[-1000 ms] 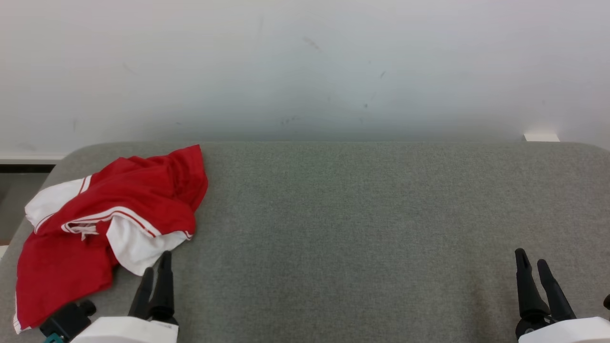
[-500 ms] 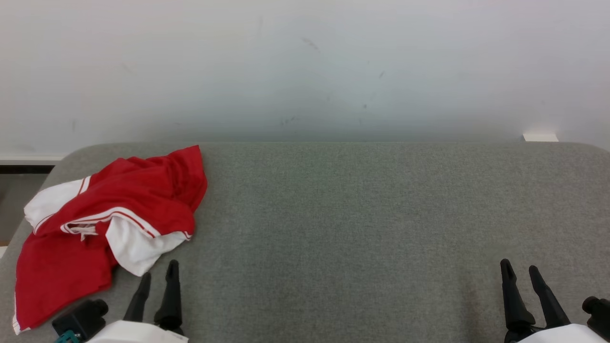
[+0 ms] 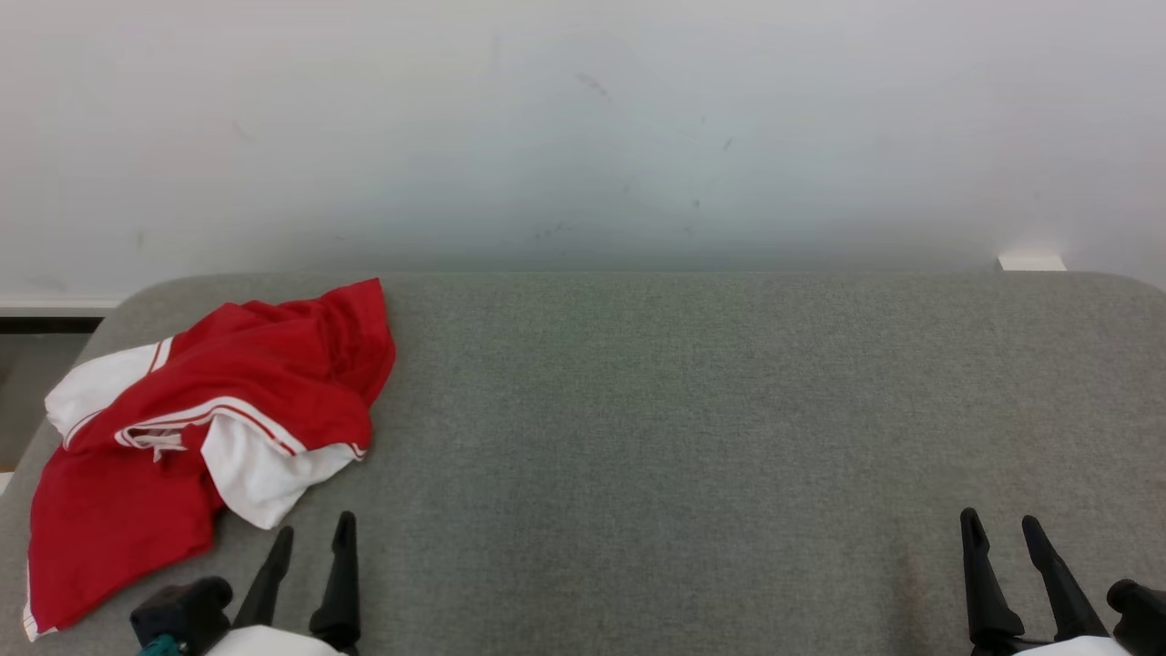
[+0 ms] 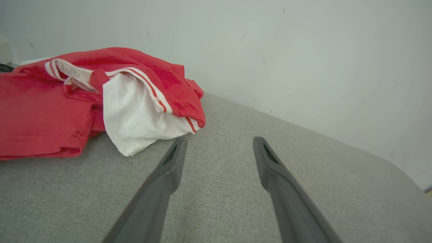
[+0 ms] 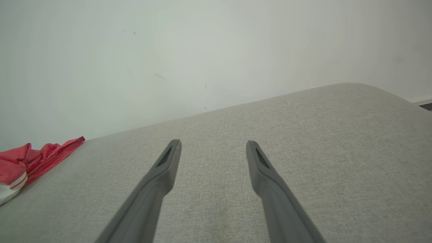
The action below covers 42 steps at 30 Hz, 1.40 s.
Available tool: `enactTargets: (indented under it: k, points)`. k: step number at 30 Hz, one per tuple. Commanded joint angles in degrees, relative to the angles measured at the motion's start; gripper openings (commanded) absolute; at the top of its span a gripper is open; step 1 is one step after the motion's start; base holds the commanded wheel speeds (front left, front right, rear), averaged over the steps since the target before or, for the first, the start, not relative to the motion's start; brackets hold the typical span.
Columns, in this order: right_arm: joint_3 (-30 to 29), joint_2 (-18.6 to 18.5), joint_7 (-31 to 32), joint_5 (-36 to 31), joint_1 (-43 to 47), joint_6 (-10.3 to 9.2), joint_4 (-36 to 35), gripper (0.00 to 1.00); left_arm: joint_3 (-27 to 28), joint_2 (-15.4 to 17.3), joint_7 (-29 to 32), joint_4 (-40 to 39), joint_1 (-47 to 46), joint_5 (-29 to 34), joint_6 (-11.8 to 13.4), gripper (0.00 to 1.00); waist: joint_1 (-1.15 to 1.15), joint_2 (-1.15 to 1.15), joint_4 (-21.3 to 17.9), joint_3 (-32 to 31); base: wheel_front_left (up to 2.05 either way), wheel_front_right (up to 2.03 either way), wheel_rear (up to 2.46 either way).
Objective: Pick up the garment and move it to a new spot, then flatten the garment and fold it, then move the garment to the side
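as the crumpled garment (image 3: 246, 383) lies untouched on the bench (image 3: 683, 410), the left end effector (image 3: 316, 522) hovers just beside it, spread apart to grab.

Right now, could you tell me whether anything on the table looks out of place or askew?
The red-and-white garment lies crumpled in a heap at the left edge of the grey table. Nothing looks spilled or damaged.

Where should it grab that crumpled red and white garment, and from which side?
Likely the white flap of the garment, which juts out toward the left pincer. It puffs up off the grey surface, so the open pincer could come from the near side and close over that raised fold.
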Motion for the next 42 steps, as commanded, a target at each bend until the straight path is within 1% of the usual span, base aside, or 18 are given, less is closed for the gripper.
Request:
enactTargets:
  k: [1,11,22,42]
  points:
    - [-0.42,-0.2,-0.52,-1.32,0.11,-0.07,-0.44,1.0,-0.09,0.69,-0.55,-0.34,-0.17,1.93,0.1,1.0,0.0,0.0,-0.02,-0.01,0.0,0.0,0.0]
    - [-1.98,-0.16,-1.91,-6.45,0.76,-0.08,-0.47,1.0,-0.98,1.0,-2.06,0.56,0.47,6.05,-1.42,1.0,0.0,0.0,-0.22,-0.14,0.0,0.0,0.0]
    - [-2.78,0.37,-3.32,-9.97,1.1,-0.09,0.04,1.0,-0.87,0.49,-3.36,1.85,1.06,11.47,-1.99,1.0,0.0,0.0,-0.26,-0.12,0.0,0.0,0.0]
    - [-2.83,0.14,-5.65,-17.07,2.06,-0.11,1.58,1.0,-0.26,-0.35,-5.67,3.43,1.55,20.81,-2.98,1.0,0.0,0.0,-0.45,-0.38,0.0,0.0,0.0]
